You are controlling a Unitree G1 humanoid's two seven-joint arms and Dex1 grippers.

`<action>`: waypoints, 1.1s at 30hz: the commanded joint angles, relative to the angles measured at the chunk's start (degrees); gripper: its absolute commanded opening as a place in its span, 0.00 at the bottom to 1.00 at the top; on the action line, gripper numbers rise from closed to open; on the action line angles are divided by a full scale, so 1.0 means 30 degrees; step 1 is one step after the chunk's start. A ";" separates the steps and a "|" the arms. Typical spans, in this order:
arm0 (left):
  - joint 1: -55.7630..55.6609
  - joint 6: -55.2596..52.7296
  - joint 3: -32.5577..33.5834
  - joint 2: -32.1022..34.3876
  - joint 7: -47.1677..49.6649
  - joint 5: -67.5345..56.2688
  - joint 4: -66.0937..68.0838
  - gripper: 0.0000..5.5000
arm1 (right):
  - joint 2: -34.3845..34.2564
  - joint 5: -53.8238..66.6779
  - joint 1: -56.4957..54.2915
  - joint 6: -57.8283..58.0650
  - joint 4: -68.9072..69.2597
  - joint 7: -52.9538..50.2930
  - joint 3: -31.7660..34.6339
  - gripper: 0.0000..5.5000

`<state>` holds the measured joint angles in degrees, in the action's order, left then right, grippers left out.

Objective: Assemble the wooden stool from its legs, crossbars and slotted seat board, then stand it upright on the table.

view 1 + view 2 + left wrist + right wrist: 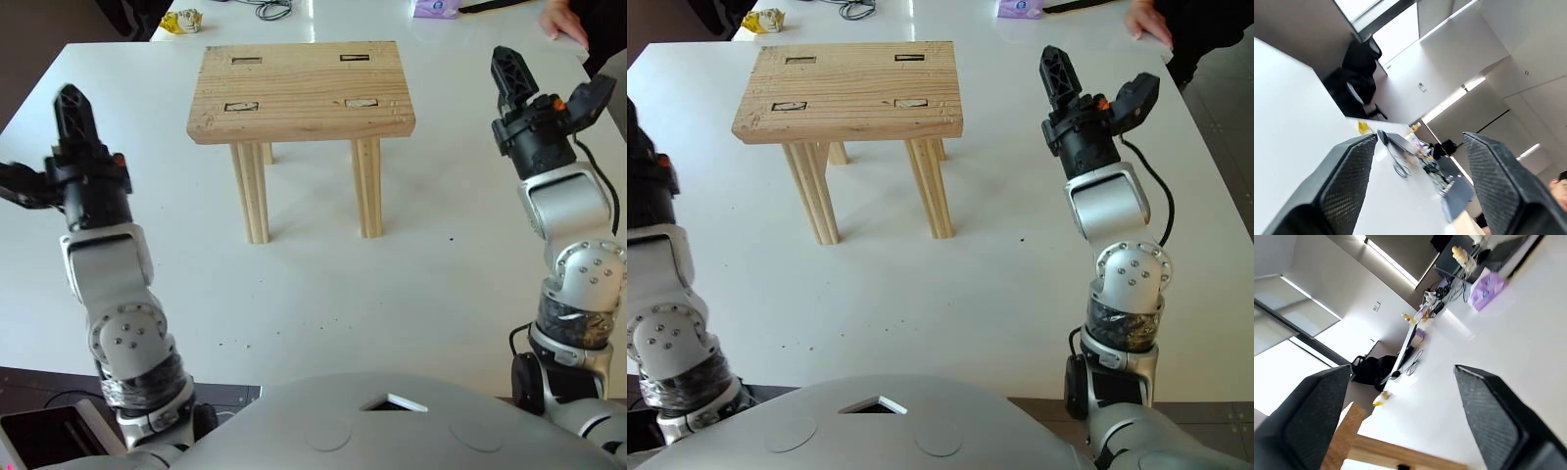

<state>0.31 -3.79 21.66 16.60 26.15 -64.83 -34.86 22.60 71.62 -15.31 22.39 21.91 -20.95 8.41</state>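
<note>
So the wooden stool [302,93] is standing upright on the white table [323,284], out toward the far middle of it, with all its feet sitting on the surface. The seat board [294,83] is lying flat on top, and four little slots [247,60] are showing in it, one near each corner. The two front legs [255,191] are pointing straight down at us, and the back ones are peeking out behind them under the board. Neither arm is touching it. The left gripper [37,132] is hanging in the air off to the left of the stool, well apart from it, fingers [1347,181] spread wide and holding nothing. The right gripper [555,73] is doing the same thing on the right side, level with the seat board but clear of it, its fingers [1317,406] also splayed apart with just air between them. From the right wrist camera a corner of the board is poking into frame. Way at the back edge of the table a yellow crumpled thing [181,21] is sitting behind the stool's left corner, and a purple pack [436,8] is lying further right.
</note>
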 commanded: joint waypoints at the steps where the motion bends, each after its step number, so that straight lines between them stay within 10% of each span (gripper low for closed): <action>1: -0.0857 -0.1755 -0.1261 0.3265 -0.0101 0.8150 0.1865 0.59 | 0.2183 -0.8451 -0.2374 -0.0877 -0.2357 0.2341 -0.2618 0.70; 12: -0.5080 -0.0431 -0.4131 0.2258 -0.2090 1.5990 0.6279 0.62 | -0.0057 -1.9183 -0.6019 -0.5097 -0.8656 0.2886 -0.4932 0.71; 33: -1.0661 0.2536 -0.2850 -0.0049 -0.4462 1.8444 1.1886 0.67 | -0.3192 -2.4472 -0.9982 -0.8745 -1.3460 0.3120 -0.3039 0.71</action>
<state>-30.90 4.48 12.87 17.28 13.53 -9.66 0.51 13.71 -1.11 -44.77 -4.11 -17.97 -11.51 -1.72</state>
